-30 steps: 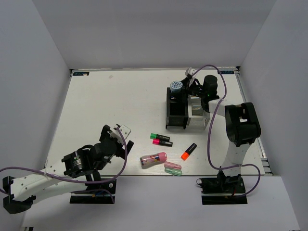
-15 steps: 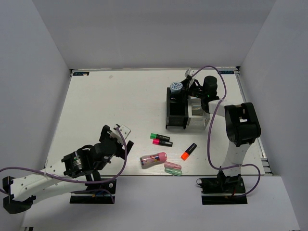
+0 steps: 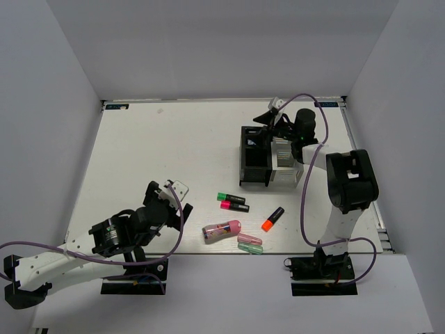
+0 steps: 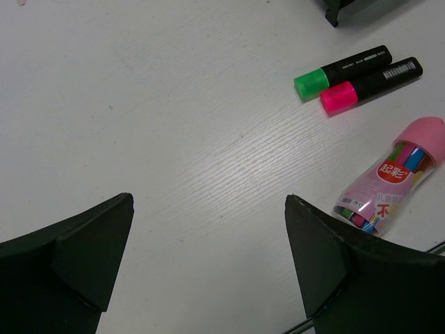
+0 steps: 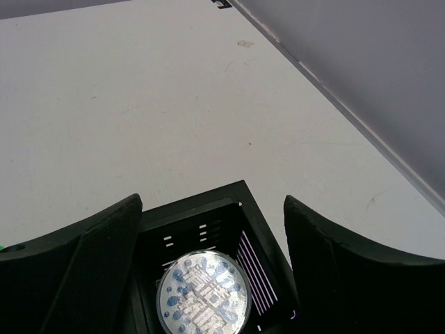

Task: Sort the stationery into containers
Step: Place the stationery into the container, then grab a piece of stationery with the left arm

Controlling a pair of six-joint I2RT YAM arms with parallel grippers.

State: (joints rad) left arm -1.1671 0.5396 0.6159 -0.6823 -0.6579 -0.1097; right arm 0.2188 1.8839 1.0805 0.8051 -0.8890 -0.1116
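The black mesh bin (image 3: 254,165) and the white/silver bin (image 3: 284,164) stand side by side at the back right. My right gripper (image 3: 268,120) hovers open over the black bin's far end (image 5: 208,196). A round blue-and-white capped item (image 5: 203,296) sits inside that bin, below the fingers and free of them. My left gripper (image 3: 171,192) is open and empty at the front left (image 4: 208,202). On the table lie a green-capped marker (image 3: 231,197), a pink-capped marker (image 3: 234,207), an orange-capped marker (image 3: 272,218), a pink translucent tube (image 3: 222,229), and pastel pink (image 3: 249,241) and green (image 3: 252,248) pieces.
The left wrist view shows the green-capped marker (image 4: 341,72), the pink-capped marker (image 4: 370,85) and the pink tube (image 4: 393,177) to the right of the left fingers. White walls close in the table on three sides. A purple cable (image 3: 304,188) loops along the right arm.
The round blue-and-white item, held at the black bin's top a second ago, now lies down inside the bin. The right gripper has opened above it. The left arm has not moved.
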